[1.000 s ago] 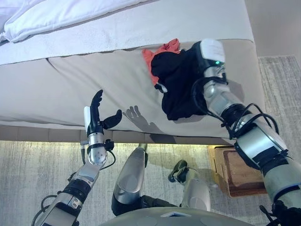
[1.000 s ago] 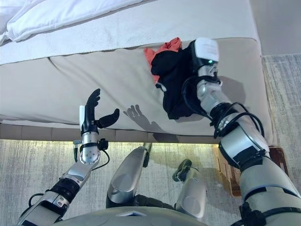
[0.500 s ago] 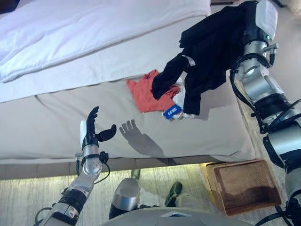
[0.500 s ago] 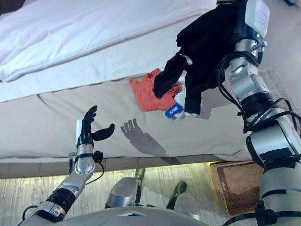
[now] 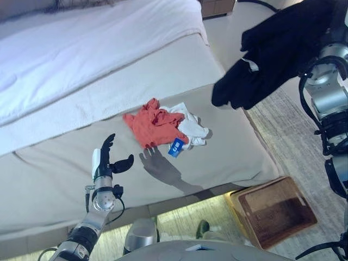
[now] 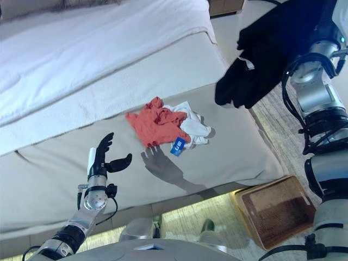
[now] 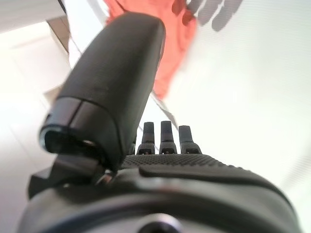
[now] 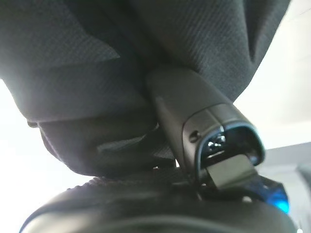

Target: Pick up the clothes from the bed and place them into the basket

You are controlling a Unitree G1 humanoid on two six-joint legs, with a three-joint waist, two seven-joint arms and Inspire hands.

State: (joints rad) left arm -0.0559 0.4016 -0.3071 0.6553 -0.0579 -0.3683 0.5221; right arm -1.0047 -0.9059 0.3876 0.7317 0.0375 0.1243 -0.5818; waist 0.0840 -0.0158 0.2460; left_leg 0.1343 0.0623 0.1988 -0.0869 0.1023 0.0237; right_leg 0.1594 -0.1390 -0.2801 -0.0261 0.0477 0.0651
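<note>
right hand (image 8: 204, 121): thumb clamped into the black garment (image 5: 277, 51), now held higher, clear of the bed (image 5: 65, 163).
left hand (image 5: 106, 160): fingers spread, empty, over the mattress as before.
remaining clothes: orange garment (image 5: 149, 124) and white garment (image 5: 190, 125), touching, now uncovered.
basket (image 5: 274, 209): on floor by bed corner.

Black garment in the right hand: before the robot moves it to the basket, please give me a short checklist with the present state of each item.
1. Right hand grips the black garment: ok, thumb pressed into the cloth.
2. Garment lifted clear of the bed: ok.
3. Garment above the basket: not ok, it hangs over the bed corner.
4. Basket free to receive: ok, nothing shows inside.
5. Left hand out of the way: ok, open over the bed.
6. Bed cleared: not ok, orange cloth and white cloth remain.
</note>
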